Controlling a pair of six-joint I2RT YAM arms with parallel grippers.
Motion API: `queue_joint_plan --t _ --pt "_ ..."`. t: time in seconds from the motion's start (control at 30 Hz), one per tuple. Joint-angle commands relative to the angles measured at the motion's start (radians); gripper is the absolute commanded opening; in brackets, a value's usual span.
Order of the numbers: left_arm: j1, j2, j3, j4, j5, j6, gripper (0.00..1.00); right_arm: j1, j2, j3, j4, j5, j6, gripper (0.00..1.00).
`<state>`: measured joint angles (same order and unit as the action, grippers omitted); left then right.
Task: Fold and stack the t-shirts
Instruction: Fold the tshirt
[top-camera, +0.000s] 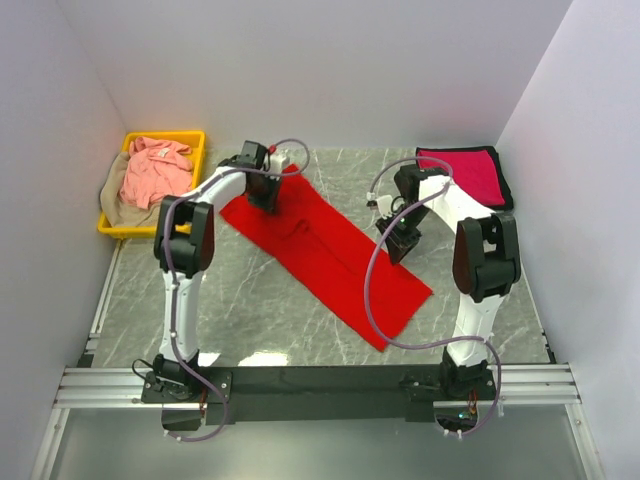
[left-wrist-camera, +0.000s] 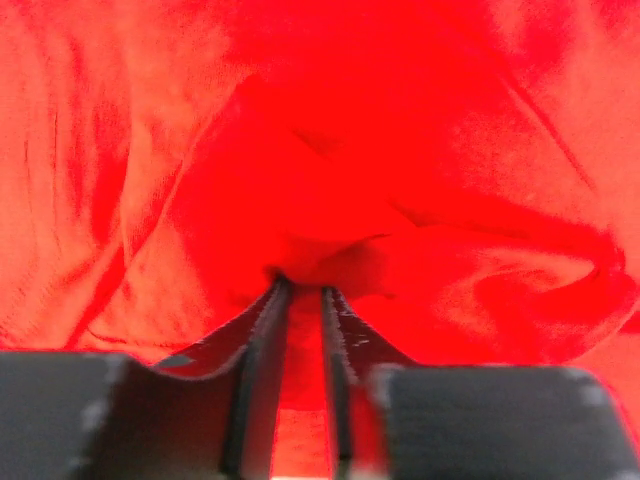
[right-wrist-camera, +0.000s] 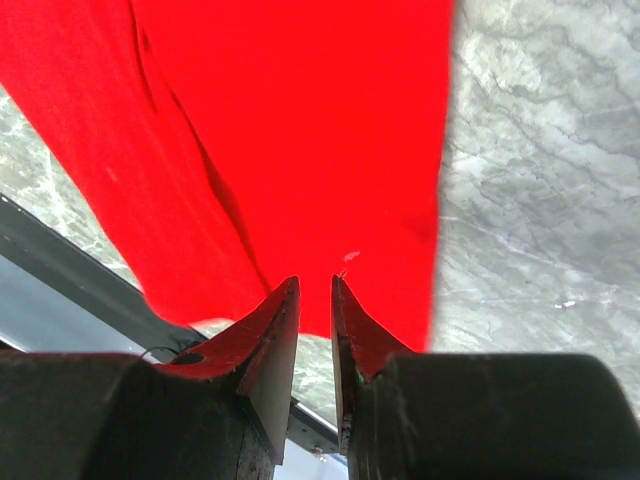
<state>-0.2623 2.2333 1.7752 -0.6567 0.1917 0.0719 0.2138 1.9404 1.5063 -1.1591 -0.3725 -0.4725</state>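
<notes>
**Top external.** The yellow bin (top-camera: 170, 135) stands at the far left corner of the table (top-camera: 240, 300). Inside it lies the salmon pink t-shirt (top-camera: 155, 172), crumpled. The tan t-shirt (top-camera: 113, 200) is beneath it and spills over the bin's left wall. The bright red t-shirt (top-camera: 330, 255) lies to the right of the bin as a long strip on the table. It runs on a diagonal from beside the bin's right wall toward the near right. The left gripper (top-camera: 266, 200) is down on the strip's end nearest the bin. The right gripper (top-camera: 398, 245) is well apart from the bin, at the strip's long edge that faces away from it. The crimson-magenta t-shirt (top-camera: 465, 172) lies folded flat at the far corner opposite the bin.

**Left wrist.** The red t-shirt (left-wrist-camera: 420, 150) fills the view. The left gripper (left-wrist-camera: 303, 292) has its fingers (left-wrist-camera: 255, 360) drawn close on a bunched fold. The cloth puckers toward their tips and shows in the slit between them.

**Right wrist.** The right gripper (right-wrist-camera: 315, 285) has its fingers (right-wrist-camera: 270, 340) pressed almost together, with only a narrow slit between them. The red t-shirt (right-wrist-camera: 300, 130) lies smooth beyond the tips, with one crease, and bare table (right-wrist-camera: 540, 180) shows beside it. The gripper appears to hold no cloth, though the tips overlap the shirt's edge and this cannot be confirmed.
</notes>
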Motion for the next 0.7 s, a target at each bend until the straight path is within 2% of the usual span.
queue_joint_plan --t 0.0,0.07,0.13,0.17,0.33,0.57,0.67 --pt "-0.015 0.081 0.110 0.159 0.028 0.104 0.30 0.004 -0.050 -0.004 0.021 -0.031 -0.031 0.26" --pt "-0.015 0.071 0.168 0.232 0.070 0.101 0.37 0.018 -0.035 -0.006 0.038 -0.002 -0.038 0.26" --pt "-0.014 0.031 0.182 0.267 0.094 0.103 0.39 0.041 -0.006 0.011 0.041 0.018 -0.032 0.25" --pt "-0.014 0.011 0.175 0.296 0.107 0.097 0.43 0.047 0.021 0.018 0.039 0.026 -0.026 0.24" --pt "-0.003 -0.153 0.049 0.324 0.118 0.037 0.46 0.123 0.069 -0.017 0.071 0.067 -0.015 0.23" --pt "0.028 -0.317 -0.097 0.233 0.133 -0.064 0.43 0.203 0.130 -0.107 0.088 0.035 0.003 0.21" --pt "0.049 -0.354 -0.160 0.186 0.163 -0.135 0.41 0.245 0.134 -0.124 0.076 -0.048 0.009 0.20"
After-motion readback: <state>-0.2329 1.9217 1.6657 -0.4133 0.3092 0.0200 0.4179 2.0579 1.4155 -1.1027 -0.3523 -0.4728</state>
